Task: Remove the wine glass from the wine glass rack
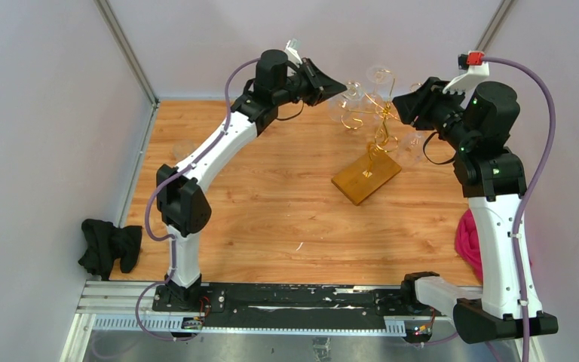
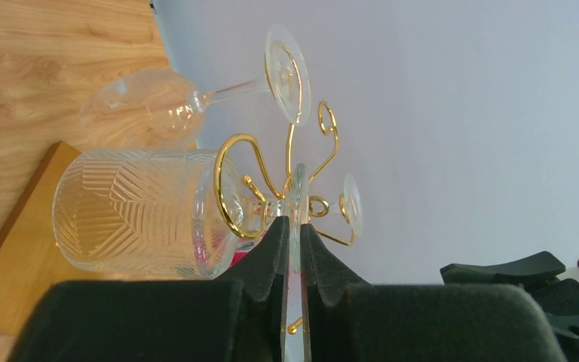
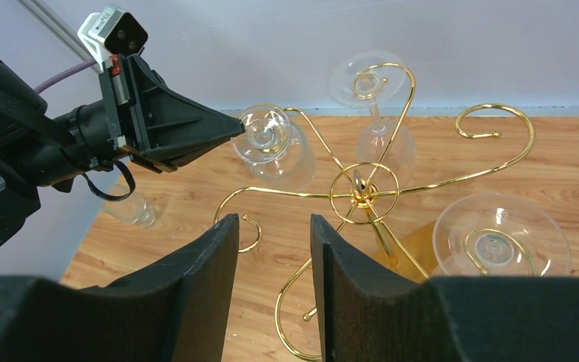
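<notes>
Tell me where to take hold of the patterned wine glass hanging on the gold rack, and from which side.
Pinch its flat foot edge-on, coming from outside the gold rack on the left. The patterned wine glass hangs bowl-down from a curled arm of the rack, so the thin foot sticks out free while wire hugs the stem. The left hand is shut there.

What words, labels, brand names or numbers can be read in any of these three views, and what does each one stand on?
None can be read.
A small pale spot on the amber base of the wine glass rack shows in the top view, but it is too small to tell whether it is lettering.
Nothing else in any view shows print.
</notes>
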Tool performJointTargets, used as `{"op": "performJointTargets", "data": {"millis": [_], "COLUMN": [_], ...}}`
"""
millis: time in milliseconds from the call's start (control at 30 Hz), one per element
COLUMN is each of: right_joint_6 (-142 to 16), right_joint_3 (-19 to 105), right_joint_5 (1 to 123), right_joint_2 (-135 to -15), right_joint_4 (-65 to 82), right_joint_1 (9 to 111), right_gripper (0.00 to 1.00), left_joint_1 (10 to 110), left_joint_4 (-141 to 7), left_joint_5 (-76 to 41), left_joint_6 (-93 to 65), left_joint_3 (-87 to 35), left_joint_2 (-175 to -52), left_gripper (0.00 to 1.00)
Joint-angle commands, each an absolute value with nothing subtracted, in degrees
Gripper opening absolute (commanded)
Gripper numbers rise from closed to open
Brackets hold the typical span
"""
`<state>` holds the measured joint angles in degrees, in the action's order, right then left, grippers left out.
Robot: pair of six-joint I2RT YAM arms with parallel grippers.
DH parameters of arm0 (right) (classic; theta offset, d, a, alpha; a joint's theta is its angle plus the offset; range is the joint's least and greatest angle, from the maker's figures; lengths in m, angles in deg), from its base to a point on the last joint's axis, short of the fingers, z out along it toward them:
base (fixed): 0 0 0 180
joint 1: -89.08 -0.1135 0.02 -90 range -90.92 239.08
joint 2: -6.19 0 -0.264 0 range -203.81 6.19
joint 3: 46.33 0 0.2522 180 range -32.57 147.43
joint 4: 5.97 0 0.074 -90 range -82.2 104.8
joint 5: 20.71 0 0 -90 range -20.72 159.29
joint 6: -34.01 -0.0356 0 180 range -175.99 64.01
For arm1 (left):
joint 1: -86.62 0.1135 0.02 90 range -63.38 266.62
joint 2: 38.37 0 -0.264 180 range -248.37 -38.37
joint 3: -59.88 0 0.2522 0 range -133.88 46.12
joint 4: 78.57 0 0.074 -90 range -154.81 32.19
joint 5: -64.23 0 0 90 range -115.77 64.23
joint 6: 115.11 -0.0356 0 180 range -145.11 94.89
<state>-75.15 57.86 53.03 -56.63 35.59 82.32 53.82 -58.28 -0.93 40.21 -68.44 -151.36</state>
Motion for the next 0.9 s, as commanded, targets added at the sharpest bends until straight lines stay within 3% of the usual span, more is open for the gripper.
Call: {"op": "performJointTargets", "data": {"millis": [0, 400, 867], "right_joint_6": [-76.08, -75.82, -75.71], "right_joint_3": [58.31, 58.35, 57.61], "right_joint_5": [51.92, 51.18, 51.18], "right_joint_2": [-56.09, -57.17, -57.42], "right_joint_4": [34.24, 34.32, 34.12], "right_joint_1": [81.44, 81.44, 81.45], "right_gripper": [0.44, 0.44, 0.43], "left_joint_1": [54.04, 56.66, 57.50], "left_joint_4": [-64.41, -77.97, -79.66], "left_joint_5": [-0.89, -5.48, -4.55], "left_joint_6": [45.13, 53.65, 55.22], "left_joint_3": [-67.11, -55.42, -58.89], "left_joint_2": [-150.15, -145.18, -148.22], "left_gripper": [0.00, 0.00, 0.00]}}
